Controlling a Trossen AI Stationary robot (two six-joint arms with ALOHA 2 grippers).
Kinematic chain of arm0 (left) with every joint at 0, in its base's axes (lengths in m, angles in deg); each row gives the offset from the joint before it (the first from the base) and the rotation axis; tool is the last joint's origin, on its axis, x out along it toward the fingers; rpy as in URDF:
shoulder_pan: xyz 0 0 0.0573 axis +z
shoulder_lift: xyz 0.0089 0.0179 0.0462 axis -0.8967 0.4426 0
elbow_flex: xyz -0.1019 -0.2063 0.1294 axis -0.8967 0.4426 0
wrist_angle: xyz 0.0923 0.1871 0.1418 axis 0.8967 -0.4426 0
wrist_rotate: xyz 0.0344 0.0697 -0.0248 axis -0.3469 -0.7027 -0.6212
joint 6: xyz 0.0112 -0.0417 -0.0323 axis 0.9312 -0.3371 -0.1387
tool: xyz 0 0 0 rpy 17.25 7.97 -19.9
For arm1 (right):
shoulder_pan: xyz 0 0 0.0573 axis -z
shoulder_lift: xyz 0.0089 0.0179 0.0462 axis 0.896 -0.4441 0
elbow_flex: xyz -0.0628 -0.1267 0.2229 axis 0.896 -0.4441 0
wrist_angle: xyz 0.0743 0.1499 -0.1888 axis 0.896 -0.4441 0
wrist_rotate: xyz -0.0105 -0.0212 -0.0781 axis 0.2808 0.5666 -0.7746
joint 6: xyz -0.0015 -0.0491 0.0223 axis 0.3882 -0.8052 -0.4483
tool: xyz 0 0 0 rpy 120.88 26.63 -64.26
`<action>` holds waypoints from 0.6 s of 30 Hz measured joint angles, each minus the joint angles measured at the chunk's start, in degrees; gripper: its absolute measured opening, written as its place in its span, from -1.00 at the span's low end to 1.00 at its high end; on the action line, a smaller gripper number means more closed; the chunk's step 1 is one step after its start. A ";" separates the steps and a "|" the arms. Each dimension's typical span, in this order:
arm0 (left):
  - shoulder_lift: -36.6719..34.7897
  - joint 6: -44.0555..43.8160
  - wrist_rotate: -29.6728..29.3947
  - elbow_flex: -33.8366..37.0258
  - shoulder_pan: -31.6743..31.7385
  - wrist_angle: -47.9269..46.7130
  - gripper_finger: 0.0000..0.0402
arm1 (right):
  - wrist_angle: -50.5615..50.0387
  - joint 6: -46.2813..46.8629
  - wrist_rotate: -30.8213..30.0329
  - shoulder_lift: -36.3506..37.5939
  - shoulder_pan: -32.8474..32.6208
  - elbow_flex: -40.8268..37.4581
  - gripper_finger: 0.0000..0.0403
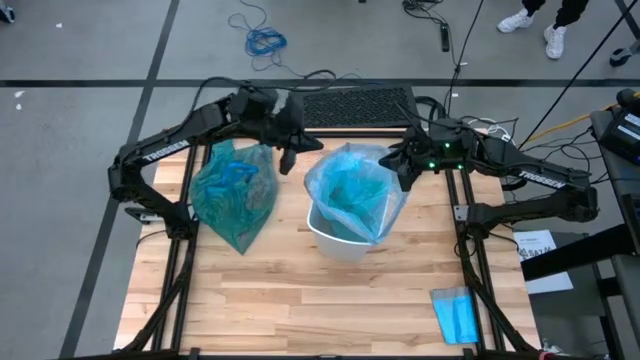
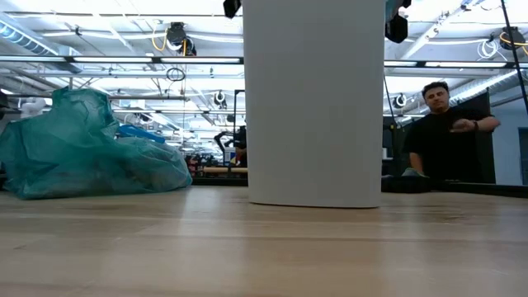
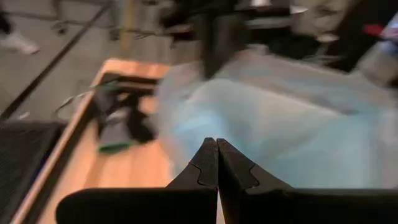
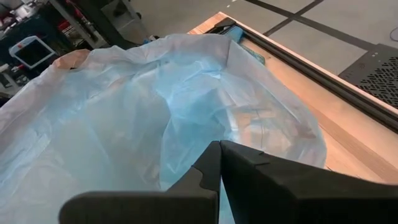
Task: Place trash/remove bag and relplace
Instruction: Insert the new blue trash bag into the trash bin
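Near the centre of the high view, a white bin (image 1: 345,240) is standing on the wooden table (image 1: 300,310) with a pale sky-blue plastic liner (image 1: 355,185) billowing out of its mouth, and both arms are reaching in from the left and right sides to work at that liner's rim. The left gripper (image 1: 290,152) is hanging just off the liner's upper-left edge, its jaws pressed fully together with nothing visibly between them (its wrist view shows the two fingers meeting tip to tip in front of the pale plastic). The right gripper (image 1: 405,165) is sitting against the liner's upper-right edge, jaws likewise shut; whether a fold of plastic is pinched there cannot be told. Working from opposite sides looks meant to spread the new liner over the bin's mouth. The teal-green bag (image 1: 235,195), bulging and gathered to a point at its lower end, is lying on the table at the centre-left, set apart from the bin, presumably already lifted out with the trash inside. A small folded blue sheet (image 1: 457,315) is resting at the lower right.
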 joint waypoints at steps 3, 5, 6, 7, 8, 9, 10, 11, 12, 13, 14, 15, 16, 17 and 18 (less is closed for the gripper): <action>0.53 0.30 2.35 -0.14 -1.59 0.12 -1.00 | 0.43 -0.02 0.00 -0.02 0.06 0.00 -1.00; 1.82 0.48 2.46 -0.05 -2.86 -0.10 -1.00 | 0.45 -0.02 -0.04 -0.02 0.24 0.00 -1.00; 2.44 0.59 2.51 0.06 -3.27 -0.26 -1.00 | 0.42 -0.02 -0.07 -0.04 0.26 0.00 -1.00; 2.91 1.08 2.56 0.08 -3.68 -0.44 -1.00 | 0.46 -0.08 -0.11 -0.07 0.26 0.00 -1.00; 3.34 1.56 2.51 0.07 -3.98 -0.06 -1.00 | 0.48 -0.22 -0.13 -0.09 0.26 0.00 -1.00; 3.51 1.67 2.54 0.01 -4.17 0.12 -1.00 | 0.48 -0.27 -0.13 -0.10 0.26 0.00 -1.00; 3.81 1.74 2.51 -0.01 -4.19 -0.05 -1.00 | 0.48 -0.28 -0.13 -0.12 0.26 0.00 -1.00; 4.51 1.83 2.41 -0.05 -4.19 -0.11 -1.00 | 0.49 -0.28 -0.13 -0.13 0.26 0.00 -1.00; 4.98 1.83 1.56 -0.07 -4.19 -0.09 -1.00 | 0.53 -0.28 -0.13 -0.13 0.26 0.00 -1.00; 5.50 1.85 0.54 -0.05 -4.21 -0.26 -1.00 | 0.53 -0.28 -0.12 -0.13 0.26 0.00 -1.00; 6.00 1.85 -0.67 0.01 -4.23 -0.27 -1.00 | 0.45 -0.25 -0.11 -0.13 0.26 0.00 -1.00; 6.19 1.85 -2.02 0.06 -4.16 -0.17 -1.00 | 0.37 -0.19 -0.11 -0.13 0.26 0.00 -1.00; 6.19 1.92 -2.88 0.08 -3.92 0.03 -1.00 | 0.17 -0.08 -0.11 -0.13 0.26 0.00 -1.00; 6.01 2.01 -3.49 0.06 -3.59 0.30 -1.00 | 0.09 -0.08 -0.11 -0.13 0.26 0.00 -1.00; 5.84 2.02 -4.20 -0.01 -3.25 0.37 -1.00 | 0.09 -0.08 -0.11 -0.13 0.26 0.00 -1.00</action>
